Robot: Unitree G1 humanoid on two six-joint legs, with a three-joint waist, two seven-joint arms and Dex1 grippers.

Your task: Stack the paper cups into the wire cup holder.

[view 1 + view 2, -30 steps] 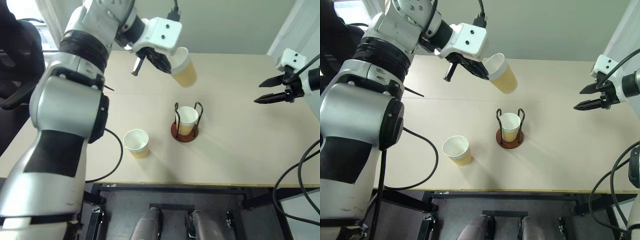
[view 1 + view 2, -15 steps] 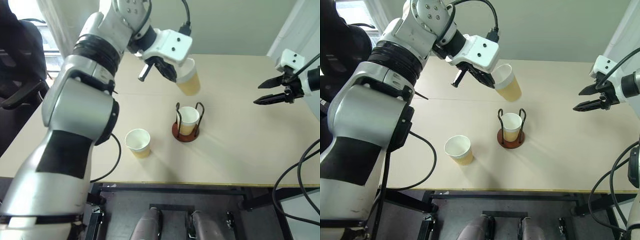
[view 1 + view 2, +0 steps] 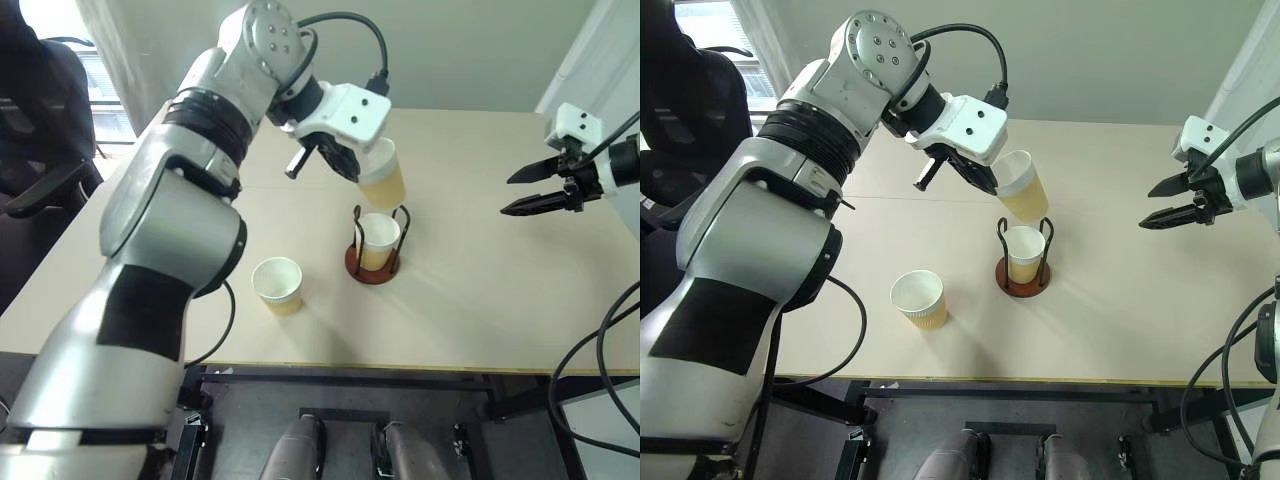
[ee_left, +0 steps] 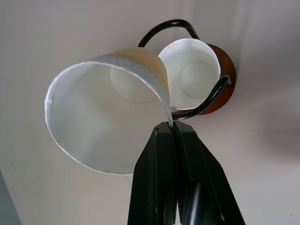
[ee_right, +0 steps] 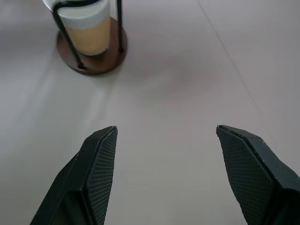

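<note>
Presently we find the left gripper (image 4: pixel 169 126) near the upper centre of the left eye view, its two black fingers pressed together on the rim of a held paper cup (image 3: pixel 382 175), one finger inside the mouth and one outside. We note that this cup hangs tilted, mouth toward the upper left and base toward the lower right, its base just above the wire cup holder (image 3: pixel 372 262). From the left wrist view we see the held cup's white interior in front, with the holder's black wire loops and reddish-brown disc base beyond it. We record a second paper cup (image 3: pixel 378 240) seated upright inside the holder, between the wire loops, slightly right of centre in the frame; whether the held cup touches it we cannot tell. We find a third paper cup (image 3: pixel 277 285) standing upright, mouth open upward, on the table (image 3: pixel 480 300), lower left of the holder and apart from it. We observe the right gripper (image 3: pixel 530 190) at the right edge of the frame, well apart from the holder, fingers spread wide and grasping nothing, hanging above bare tabletop. From the right wrist view we see its two fingers standing apart, with the holder and seated cup at the upper left.
</note>
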